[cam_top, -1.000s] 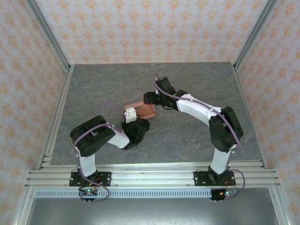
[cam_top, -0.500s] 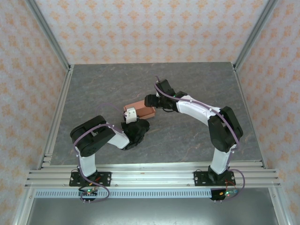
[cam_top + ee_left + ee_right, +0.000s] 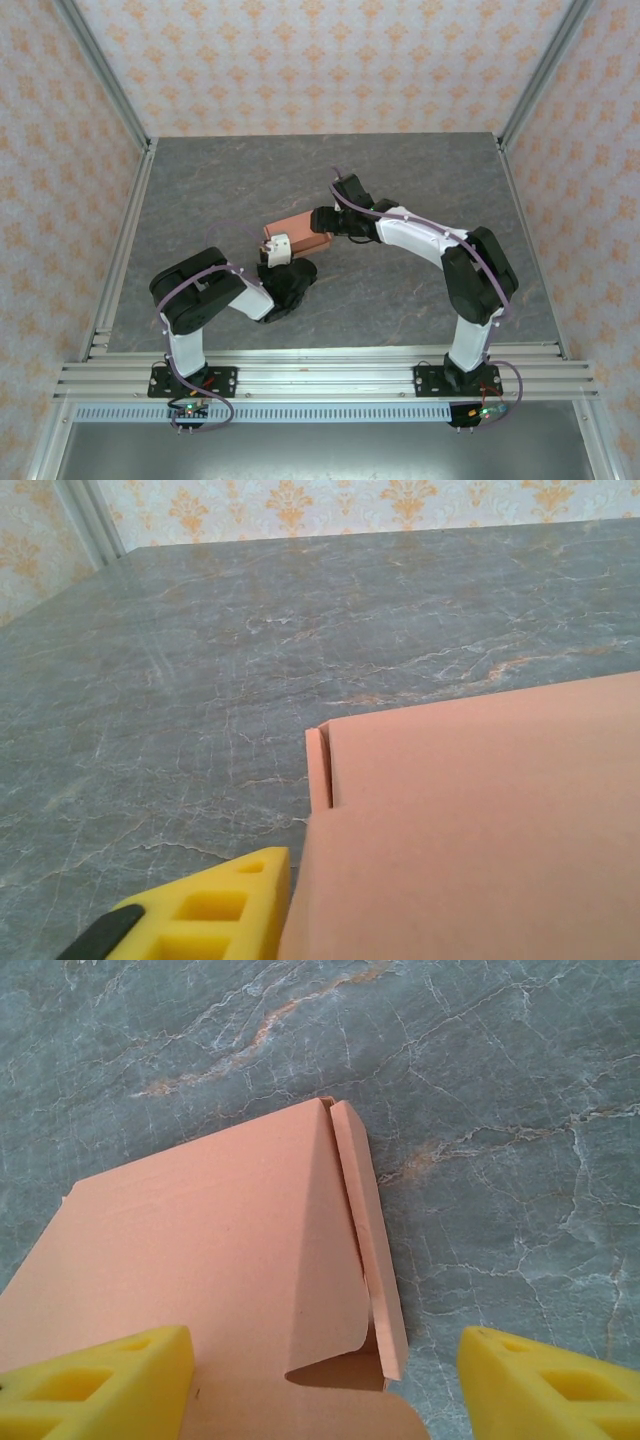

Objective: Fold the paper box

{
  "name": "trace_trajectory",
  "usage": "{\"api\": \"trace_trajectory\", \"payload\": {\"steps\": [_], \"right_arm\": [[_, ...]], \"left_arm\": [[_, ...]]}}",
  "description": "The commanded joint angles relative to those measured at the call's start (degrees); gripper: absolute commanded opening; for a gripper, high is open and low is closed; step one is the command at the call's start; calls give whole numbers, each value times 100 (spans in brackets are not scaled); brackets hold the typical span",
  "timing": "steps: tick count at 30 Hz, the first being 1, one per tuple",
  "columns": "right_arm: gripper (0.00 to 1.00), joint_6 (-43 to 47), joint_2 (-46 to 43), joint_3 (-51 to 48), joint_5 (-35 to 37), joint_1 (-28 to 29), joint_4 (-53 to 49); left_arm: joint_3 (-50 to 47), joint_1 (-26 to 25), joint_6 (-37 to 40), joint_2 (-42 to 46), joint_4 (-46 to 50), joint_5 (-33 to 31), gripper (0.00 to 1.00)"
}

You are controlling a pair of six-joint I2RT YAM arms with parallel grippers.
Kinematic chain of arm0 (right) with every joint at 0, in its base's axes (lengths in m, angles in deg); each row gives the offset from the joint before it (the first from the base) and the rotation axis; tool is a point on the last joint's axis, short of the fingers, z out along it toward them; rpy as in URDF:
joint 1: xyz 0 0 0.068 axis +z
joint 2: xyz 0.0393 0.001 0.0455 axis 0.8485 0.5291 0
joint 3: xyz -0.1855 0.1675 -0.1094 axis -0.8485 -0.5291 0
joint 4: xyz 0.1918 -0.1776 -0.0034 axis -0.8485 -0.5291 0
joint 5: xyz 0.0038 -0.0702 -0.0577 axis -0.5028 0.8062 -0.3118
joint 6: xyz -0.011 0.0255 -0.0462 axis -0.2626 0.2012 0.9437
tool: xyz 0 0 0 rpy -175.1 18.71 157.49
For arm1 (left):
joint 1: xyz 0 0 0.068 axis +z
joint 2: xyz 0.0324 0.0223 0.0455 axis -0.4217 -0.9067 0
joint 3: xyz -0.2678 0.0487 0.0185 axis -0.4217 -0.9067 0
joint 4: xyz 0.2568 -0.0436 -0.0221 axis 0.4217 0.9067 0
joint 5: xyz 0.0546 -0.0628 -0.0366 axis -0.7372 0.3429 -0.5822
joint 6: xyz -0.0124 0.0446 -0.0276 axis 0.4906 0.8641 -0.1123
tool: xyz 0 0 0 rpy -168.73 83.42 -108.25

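The paper box (image 3: 300, 229) is a flat salmon-orange card box lying mid-table. In the left wrist view the paper box (image 3: 480, 830) covers the right half, and one yellow finger (image 3: 215, 905) of my left gripper (image 3: 275, 249) sits against its left edge. The other finger is hidden by the card. My right gripper (image 3: 326, 221) stands open at the box's right end. In its wrist view the fingers (image 3: 100, 1380) straddle that corner of the box (image 3: 200, 1250). There a narrow side strip (image 3: 365, 1250) stands slightly proud beside a small gap under the lid.
Grey marbled tabletop (image 3: 420, 180) surrounds the box, with patterned walls on three sides. Metal rails (image 3: 300, 375) run along the near edge by the arm bases.
My left gripper's grip on the box's near-left end has loosened and it has drawn slightly back. My right gripper has shifted a little nearer over the box's right end.
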Motion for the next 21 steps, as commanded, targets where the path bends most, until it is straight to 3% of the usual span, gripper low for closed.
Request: {"api": "trace_trajectory", "payload": {"steps": [1, 9, 21], "right_arm": [[70, -75, 137, -51, 169, 49, 64], [69, -91, 238, -23, 222, 91, 80], [68, -102, 338, 33, 340, 95, 79]], "left_arm": [[-143, -80, 24, 214, 216, -9, 29], [-310, -217, -46, 515, 534, 295, 45], [-507, -456, -145, 1025, 1276, 814, 56]]}}
